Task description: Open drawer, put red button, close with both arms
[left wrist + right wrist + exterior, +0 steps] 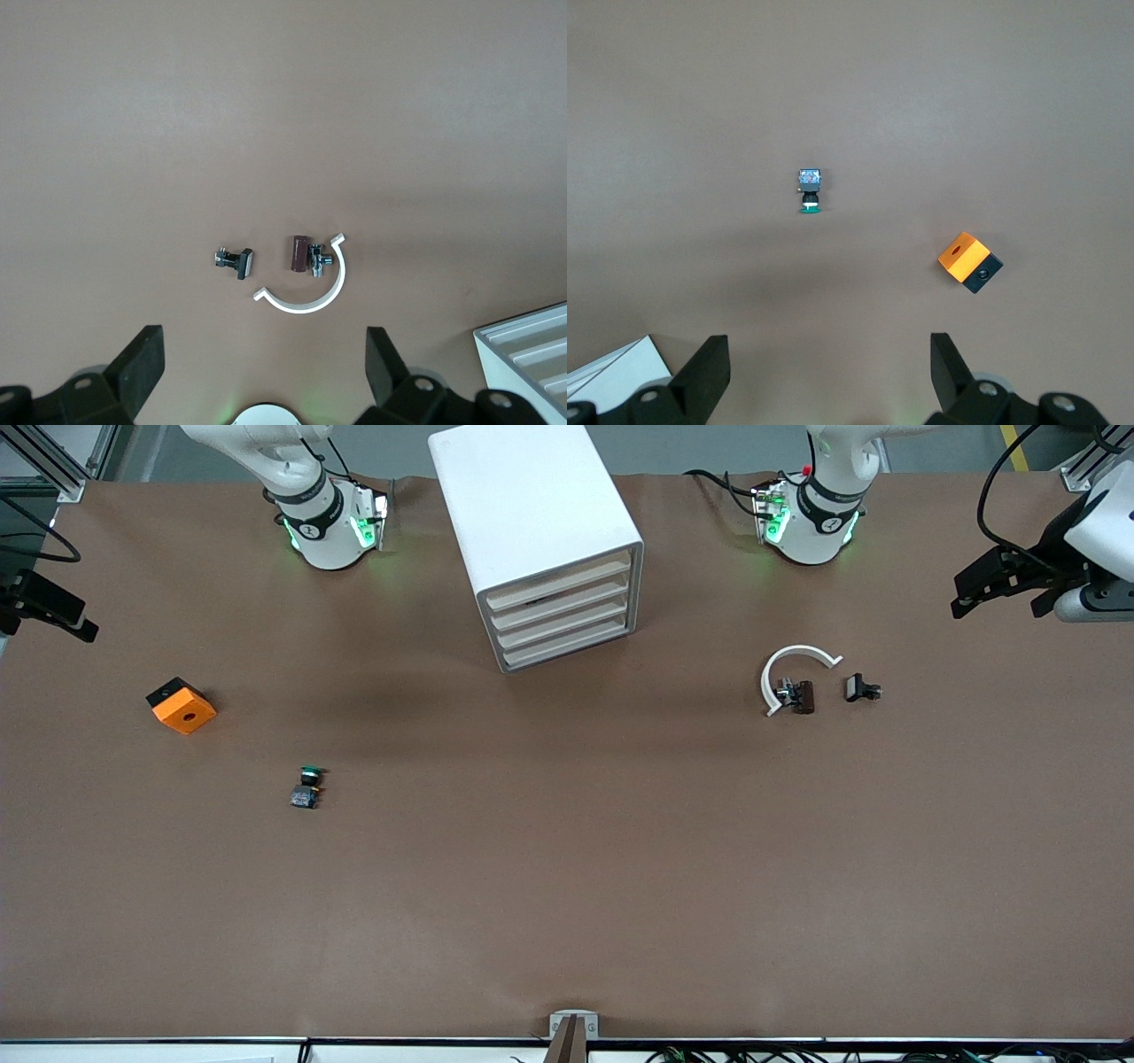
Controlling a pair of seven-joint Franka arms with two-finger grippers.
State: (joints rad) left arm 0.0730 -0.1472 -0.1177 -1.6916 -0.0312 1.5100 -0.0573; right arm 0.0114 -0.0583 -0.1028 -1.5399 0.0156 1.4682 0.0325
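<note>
The drawer cabinet (540, 540) stands between the arm bases with all 4 drawers shut. The dark red button (803, 696) lies on the counter (567, 886) inside a white curved piece (791, 669), toward the left arm's end. The left claw (266, 376) and right claw (830, 372) hang open above the counter.

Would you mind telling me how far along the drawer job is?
The drawers all sit shut. In hand: nothing; left gripper and right gripper hang open over the table. The dark red button lies on the table by the white arc, so it remains to go in a drawer.
</note>
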